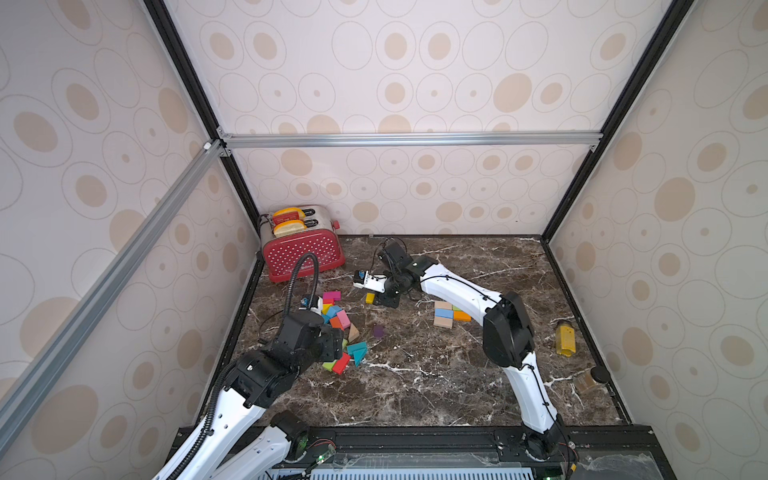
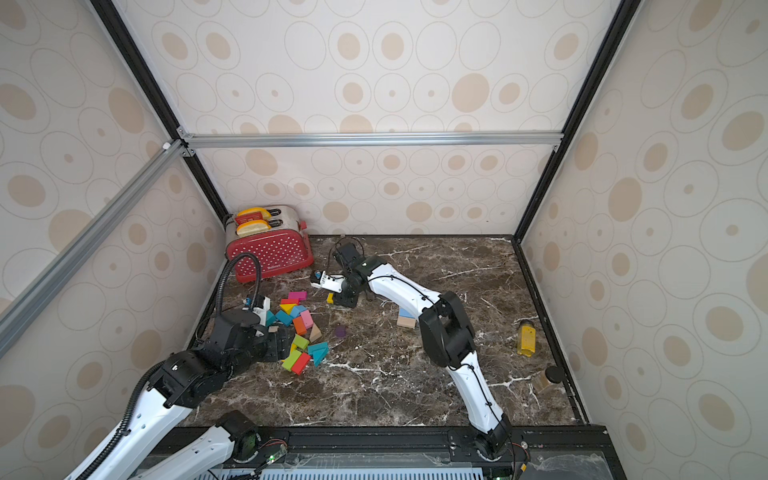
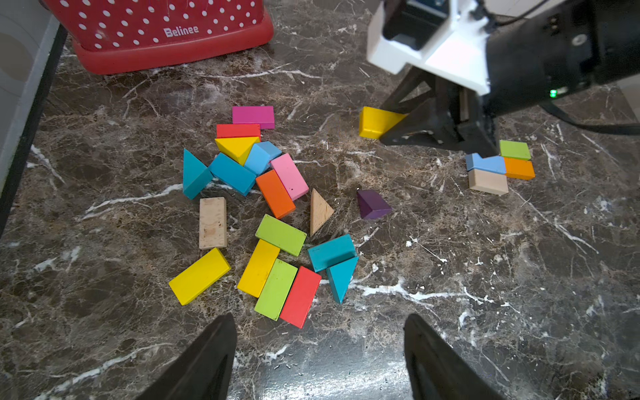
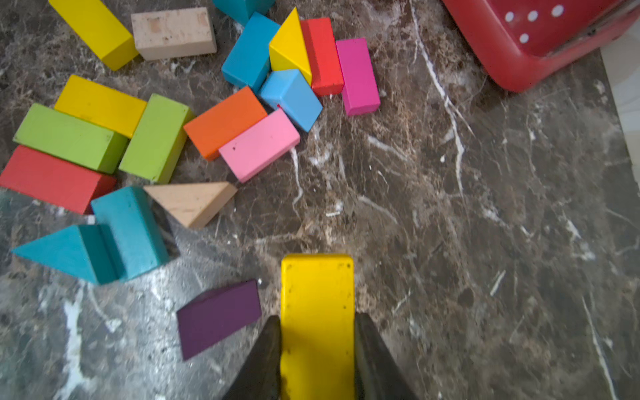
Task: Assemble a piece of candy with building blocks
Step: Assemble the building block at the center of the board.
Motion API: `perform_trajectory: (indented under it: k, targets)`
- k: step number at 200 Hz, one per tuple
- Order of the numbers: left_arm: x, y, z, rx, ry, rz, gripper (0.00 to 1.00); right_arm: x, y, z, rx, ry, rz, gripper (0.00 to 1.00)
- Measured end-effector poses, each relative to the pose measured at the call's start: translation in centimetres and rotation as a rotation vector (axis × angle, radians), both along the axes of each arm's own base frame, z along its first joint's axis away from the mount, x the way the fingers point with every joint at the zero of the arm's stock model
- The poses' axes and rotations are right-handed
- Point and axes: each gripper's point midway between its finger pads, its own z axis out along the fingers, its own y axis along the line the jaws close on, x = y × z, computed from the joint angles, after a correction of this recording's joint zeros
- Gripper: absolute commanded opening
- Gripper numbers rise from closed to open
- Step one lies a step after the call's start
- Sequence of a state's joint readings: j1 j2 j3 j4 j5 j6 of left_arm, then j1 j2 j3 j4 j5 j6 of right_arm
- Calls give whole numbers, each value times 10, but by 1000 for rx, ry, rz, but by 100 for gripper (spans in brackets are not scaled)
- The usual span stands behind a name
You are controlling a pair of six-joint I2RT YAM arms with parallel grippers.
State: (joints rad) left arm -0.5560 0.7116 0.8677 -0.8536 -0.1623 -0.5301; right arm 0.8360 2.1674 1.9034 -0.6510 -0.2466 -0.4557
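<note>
Right fingers [image 4: 263, 363] clamp the yellow block [image 4: 317, 304] toward the tabletop's [image 3: 485, 277] far edge, left of centre. Left fingers [image 3: 207, 360] stand released, spread apart, beside the loose block pile [image 3: 280, 235].

The toaster [image 1: 303, 249] stands in the back left corner of the table [image 1: 415, 395], and the main pile of blocks [image 1: 338, 320] lies just in front of it, toward the robot's base. To the toaster's front right sits 1 brick [image 1: 370, 297], with 1 wedge [image 1: 378, 331] farther forward beside the pile, and a small cluster of blocks [image 1: 449, 314] farther right. Far right of the toaster, near the table's right edge, sits a bottle [image 1: 565, 340], with a jar [image 1: 592, 380] in front of it.
</note>
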Motion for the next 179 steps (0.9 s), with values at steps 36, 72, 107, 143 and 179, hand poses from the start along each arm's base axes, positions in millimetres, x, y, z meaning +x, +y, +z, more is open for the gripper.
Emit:
perform_trajectory:
  k: [36,72,107,143,179]
  targets:
    - [-1,0,1,-4,-7,0,77,-20,-58,7,-7,-9,-66,28]
    - [-2,0,2,-11,-12,-3,77,-43,-130,6,-15,-19,-170,29]
    - [-3,-2,1,-20,-8,-18,77,-58,-184,-17,-88,-31,-280,30]
    - [-4,-6,1,-33,-2,-36,77,-53,-222,-38,-217,-55,-365,31]
    - [-5,-9,0,-40,4,-49,77,-45,-245,-41,-261,-53,-415,35]
